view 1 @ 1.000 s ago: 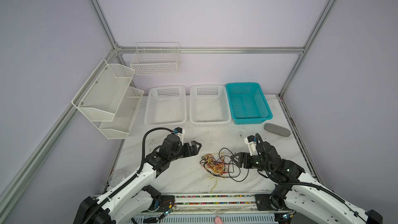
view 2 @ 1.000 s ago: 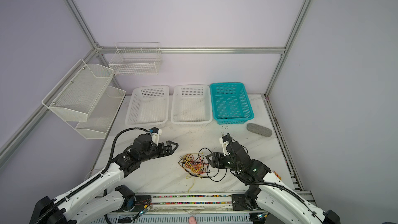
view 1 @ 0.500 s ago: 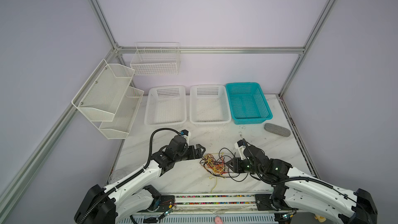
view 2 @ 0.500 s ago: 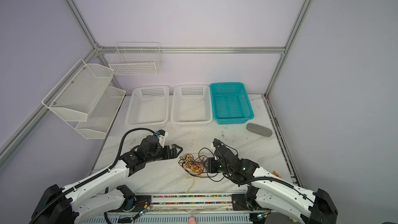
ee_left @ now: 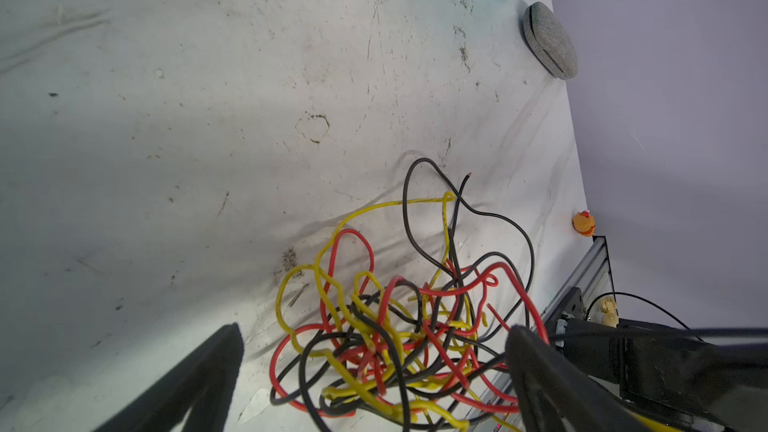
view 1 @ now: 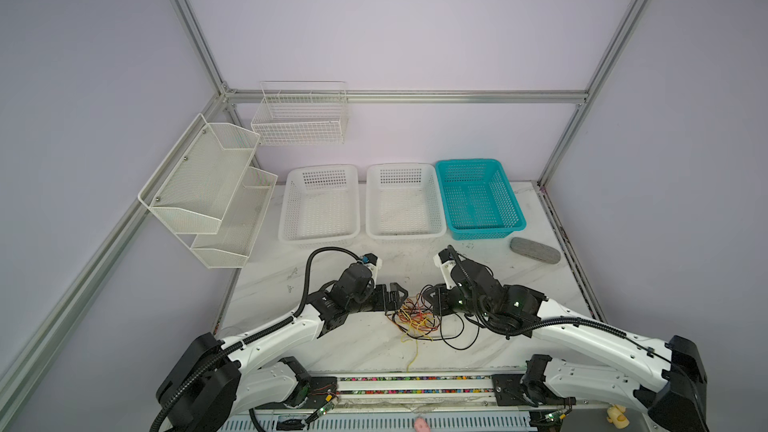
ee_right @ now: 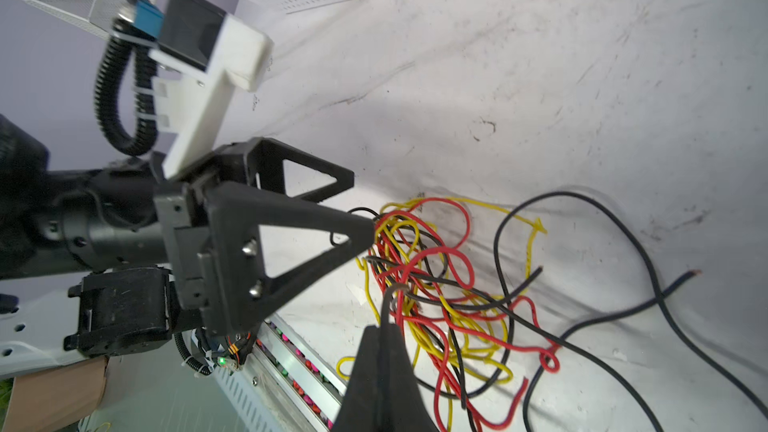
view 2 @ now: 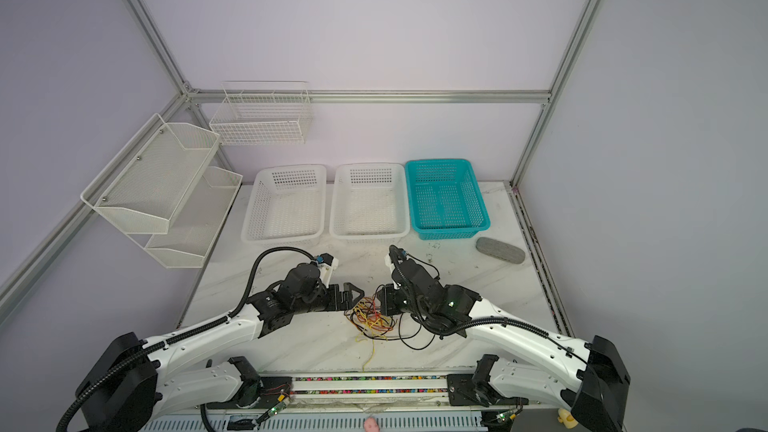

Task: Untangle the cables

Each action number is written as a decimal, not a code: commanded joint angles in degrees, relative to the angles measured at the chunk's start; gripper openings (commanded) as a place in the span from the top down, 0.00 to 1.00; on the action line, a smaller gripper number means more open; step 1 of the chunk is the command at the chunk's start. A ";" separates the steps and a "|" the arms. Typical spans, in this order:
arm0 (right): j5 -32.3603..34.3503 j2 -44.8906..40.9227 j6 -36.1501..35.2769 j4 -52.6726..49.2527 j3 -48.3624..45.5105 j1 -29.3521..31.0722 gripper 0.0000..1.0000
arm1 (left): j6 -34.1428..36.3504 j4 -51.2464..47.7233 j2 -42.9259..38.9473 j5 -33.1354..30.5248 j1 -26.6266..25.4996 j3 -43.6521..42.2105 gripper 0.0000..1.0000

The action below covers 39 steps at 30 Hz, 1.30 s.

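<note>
The cables [view 1: 415, 318] [view 2: 371, 317] lie in a red, yellow and black tangle near the table's front, between both grippers. A long black cable [view 1: 454, 339] loops out to the right of it. My left gripper [view 1: 395, 297] [view 2: 354, 295] is open, its tips at the tangle's left edge. In the left wrist view the tangle [ee_left: 390, 326] fills the gap between its fingers [ee_left: 224, 351]. My right gripper [view 1: 433, 300] [ee_right: 384, 329] is shut on a black cable [ee_right: 390, 299] at the tangle's right side. The left gripper [ee_right: 362, 202] shows there too.
Two white baskets [view 1: 320, 169] [view 1: 402, 166] and a teal basket [view 1: 478, 163] line the back. A grey oblong case [view 1: 535, 249] lies at the right edge. White wire shelves [view 1: 208, 184] hang on the left wall. The front rail [view 1: 415, 380] runs just below the tangle.
Both arms have moved inward to the tangle. The right gripper has gone from open to shut on a black cable. The left gripper stays open.
</note>
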 commanded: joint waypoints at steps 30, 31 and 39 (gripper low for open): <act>1.45 8.16 -13.32 -10.17 27.16 0.54 1.00 | 1.88 5.81 -2.19 -0.91 -3.26 -6.54 0.02; 0.96 7.96 -12.96 -9.19 26.41 0.57 1.00 | 1.88 6.36 -3.93 -1.02 -3.24 -7.31 0.02; 0.06 7.29 -12.78 -3.17 20.87 0.52 1.00 | 0.05 11.59 -17.83 -1.17 -3.30 -14.55 0.00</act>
